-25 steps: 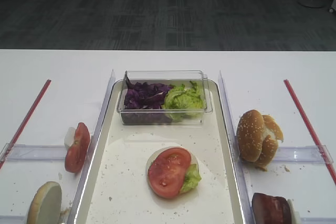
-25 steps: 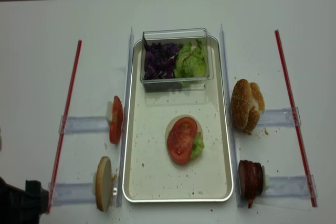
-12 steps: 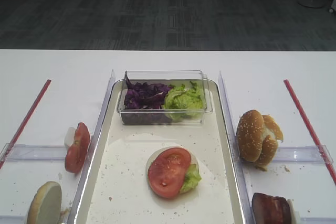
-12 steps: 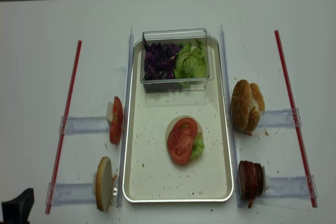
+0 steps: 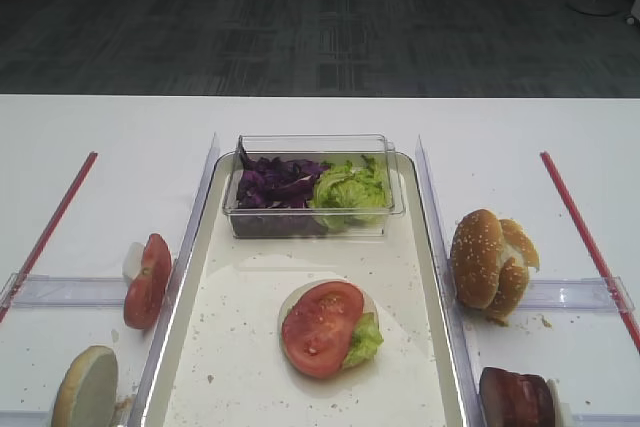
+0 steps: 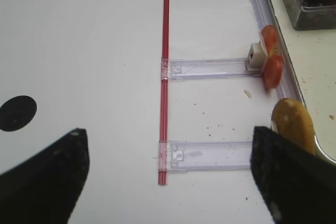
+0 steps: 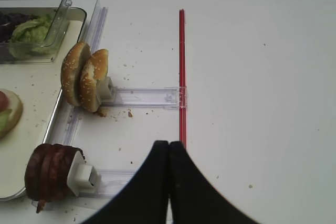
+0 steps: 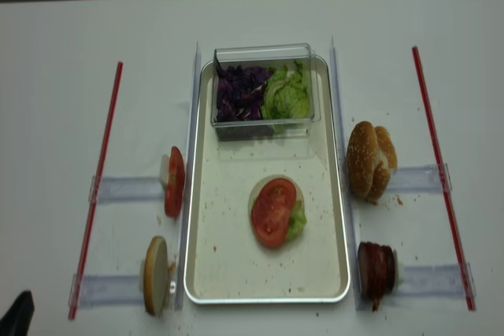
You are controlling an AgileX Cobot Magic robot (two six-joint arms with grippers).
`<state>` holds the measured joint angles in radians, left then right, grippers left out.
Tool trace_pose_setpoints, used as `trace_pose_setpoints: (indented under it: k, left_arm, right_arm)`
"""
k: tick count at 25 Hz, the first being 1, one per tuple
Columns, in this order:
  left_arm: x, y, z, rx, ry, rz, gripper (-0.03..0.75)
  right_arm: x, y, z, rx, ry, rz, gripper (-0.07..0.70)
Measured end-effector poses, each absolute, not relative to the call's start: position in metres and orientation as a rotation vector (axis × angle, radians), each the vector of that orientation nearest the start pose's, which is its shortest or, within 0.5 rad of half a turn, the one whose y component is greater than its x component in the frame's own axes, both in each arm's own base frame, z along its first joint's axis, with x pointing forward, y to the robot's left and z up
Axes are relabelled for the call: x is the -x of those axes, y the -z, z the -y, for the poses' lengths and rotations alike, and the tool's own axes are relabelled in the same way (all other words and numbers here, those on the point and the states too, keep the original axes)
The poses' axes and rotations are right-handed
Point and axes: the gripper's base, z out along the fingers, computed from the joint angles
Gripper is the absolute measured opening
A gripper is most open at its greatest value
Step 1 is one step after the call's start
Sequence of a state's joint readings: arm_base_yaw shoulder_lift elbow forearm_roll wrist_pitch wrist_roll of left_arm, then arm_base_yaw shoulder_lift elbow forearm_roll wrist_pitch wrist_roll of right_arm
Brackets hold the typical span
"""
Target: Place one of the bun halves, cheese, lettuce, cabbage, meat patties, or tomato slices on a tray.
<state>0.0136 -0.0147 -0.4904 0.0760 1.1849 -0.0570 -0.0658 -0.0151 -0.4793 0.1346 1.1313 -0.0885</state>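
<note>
The cream tray (image 8: 228, 261) (image 5: 230, 347) carries a bun half topped with lettuce and a tomato slice (image 8: 274, 212) (image 5: 322, 327). Left of it, tomato slices (image 6: 272, 59) (image 8: 174, 181) and a bun half (image 6: 293, 124) (image 8: 154, 275) stand on edge. On the right stand bun halves (image 7: 84, 76) (image 8: 368, 159) and meat patties (image 7: 50, 177) (image 8: 376, 269). Cabbage (image 8: 240, 92) and lettuce (image 8: 287, 94) fill a tub. No cheese is in view. My left gripper (image 6: 168, 148) is open and empty over the left red strip. My right gripper (image 7: 168, 144) is shut and empty, right of the patties.
A clear tub (image 5: 315, 147) sits at the tray's far end. Red strips (image 8: 98, 179) (image 8: 437, 163) run along both sides, crossed by clear plastic holders (image 6: 210, 68) (image 7: 147, 97). A black dot (image 6: 17, 113) marks the table at the far left. Crumbs lie around.
In the realsense view, the dark left gripper at the bottom-left corner has drawn back almost out of frame. The food and the right gripper have not moved.
</note>
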Motion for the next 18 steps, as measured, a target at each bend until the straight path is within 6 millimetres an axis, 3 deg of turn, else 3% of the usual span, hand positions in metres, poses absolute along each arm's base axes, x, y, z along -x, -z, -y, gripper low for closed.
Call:
trace_pose_setpoints:
  k: [18]
  left_arm:
    - [0.0125,-0.2649,-0.0062,0.087,-0.068,-2.156,0.576]
  right_arm:
    - [0.0076,-0.2665,-0.0116,0.036,-0.071,-2.113,0.036]
